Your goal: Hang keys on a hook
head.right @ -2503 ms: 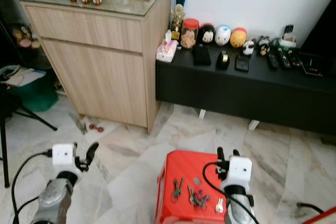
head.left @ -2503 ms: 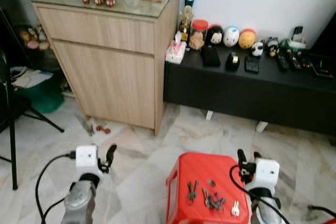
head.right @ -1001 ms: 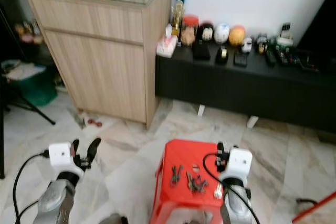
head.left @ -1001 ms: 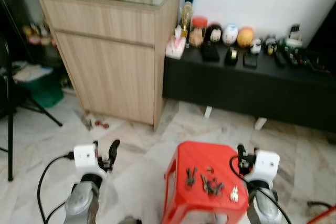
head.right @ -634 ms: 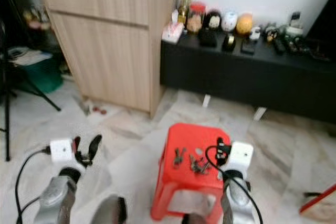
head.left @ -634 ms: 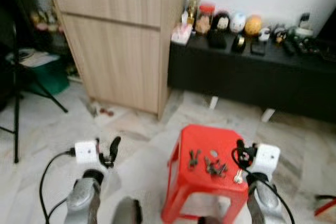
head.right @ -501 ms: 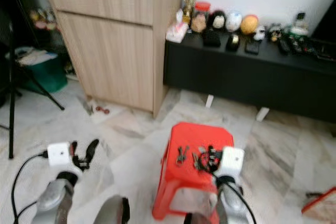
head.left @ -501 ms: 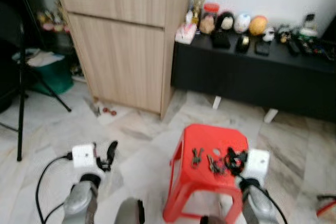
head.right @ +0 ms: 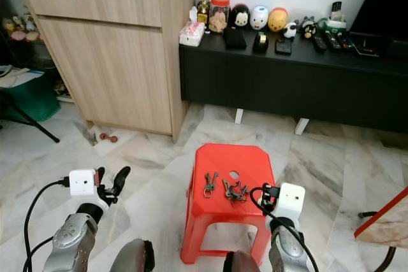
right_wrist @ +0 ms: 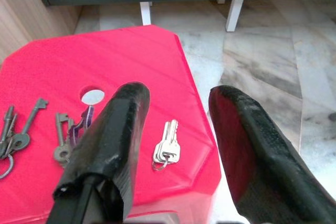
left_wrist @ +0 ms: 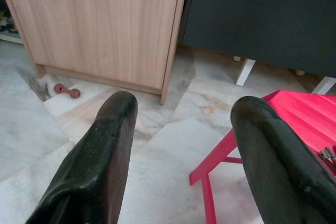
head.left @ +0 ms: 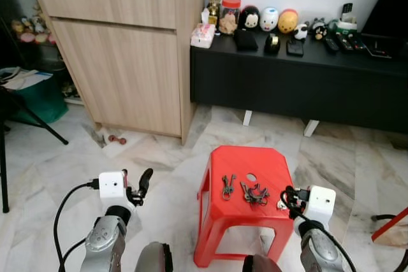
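Observation:
A red plastic stool (head.left: 247,160) stands on the marble floor in front of me. Two key bunches (head.left: 227,186) (head.left: 254,193) lie on its seat. A small pair of silver keys (right_wrist: 167,149) lies near the seat's right front corner. My right gripper (head.left: 287,197) hovers open at that corner, and in the right wrist view the silver keys lie just below the gap between its fingers (right_wrist: 123,129). My left gripper (head.left: 136,181) is open and holds nothing, left of the stool above the floor.
A wooden cabinet (head.left: 121,49) stands at the back left. Beside it, a low black bench (head.left: 299,74) carries toys and remotes. A tripod leg (head.left: 32,122) and a green bin (head.left: 38,97) are at far left. A small red object (head.left: 116,139) lies on the floor.
The whole view has shifted and sharpened as my body moved, and the stool now shows in full. My right gripper sits further right, at the stool's right front corner.

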### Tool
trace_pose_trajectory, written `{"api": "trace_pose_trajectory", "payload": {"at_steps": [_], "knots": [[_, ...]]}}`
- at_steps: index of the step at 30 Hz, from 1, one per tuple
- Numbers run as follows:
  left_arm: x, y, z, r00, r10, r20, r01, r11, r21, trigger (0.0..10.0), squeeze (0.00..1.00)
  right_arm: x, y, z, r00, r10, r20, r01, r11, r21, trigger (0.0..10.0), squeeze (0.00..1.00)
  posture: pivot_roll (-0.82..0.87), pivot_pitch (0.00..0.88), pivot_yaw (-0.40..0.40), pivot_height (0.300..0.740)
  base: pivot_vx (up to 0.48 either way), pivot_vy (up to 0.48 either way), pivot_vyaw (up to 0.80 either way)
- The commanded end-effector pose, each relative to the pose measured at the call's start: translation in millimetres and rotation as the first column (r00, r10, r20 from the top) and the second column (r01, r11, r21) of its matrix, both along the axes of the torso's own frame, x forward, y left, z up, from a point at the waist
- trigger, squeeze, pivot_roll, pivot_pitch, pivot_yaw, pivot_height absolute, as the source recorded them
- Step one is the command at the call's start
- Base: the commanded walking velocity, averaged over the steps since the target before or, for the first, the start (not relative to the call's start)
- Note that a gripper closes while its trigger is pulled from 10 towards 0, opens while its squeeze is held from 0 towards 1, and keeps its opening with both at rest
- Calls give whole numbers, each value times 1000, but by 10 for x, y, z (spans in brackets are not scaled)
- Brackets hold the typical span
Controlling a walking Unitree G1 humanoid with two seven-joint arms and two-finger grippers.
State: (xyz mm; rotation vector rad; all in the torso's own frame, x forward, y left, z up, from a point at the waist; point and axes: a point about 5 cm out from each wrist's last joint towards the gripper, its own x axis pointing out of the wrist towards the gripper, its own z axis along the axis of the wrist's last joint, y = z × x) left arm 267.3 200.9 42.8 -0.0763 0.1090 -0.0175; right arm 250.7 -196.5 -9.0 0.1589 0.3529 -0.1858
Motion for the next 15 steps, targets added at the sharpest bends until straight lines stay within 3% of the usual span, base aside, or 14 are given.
{"api": "trace_pose_trajectory", "payload": {"at_steps": [1,11,15], "knots": [[-25,13,-26,1000,3,-14,-3,1000,3,10000,0,-1,-16,-11,1000,-12,-5,12,1000,5,10000,0,47,0,-60,627,0,0,0],[-25,12,-26,1000,-3,-14,3,1000,7,10000,0,7,-25,-40,999,-23,-37,23,1000,-1,10000,0,49,0,-59,607,0,0,0],[-30,9,-30,1000,-4,-14,4,1000,4,10000,0,23,-11,-10,1000,-26,3,26,999,20,10000,0,49,0,-58,588,0,0,0]]}}
